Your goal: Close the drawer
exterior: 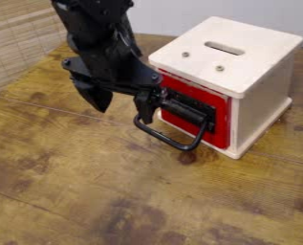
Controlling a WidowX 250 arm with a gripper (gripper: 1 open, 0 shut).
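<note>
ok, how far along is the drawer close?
Looks done or nearly so: the drawer's red front sits about level with the cabinet. In hand: the tool is up beside the black handle; contact can't be confirmed. Left: possibly a final push, then backing off.

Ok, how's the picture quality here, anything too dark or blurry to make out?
In the camera view, the dark gripper shows little surface detail; the coarse image softens the drawer; the cabinet top looks bright, its slot readable.
</note>
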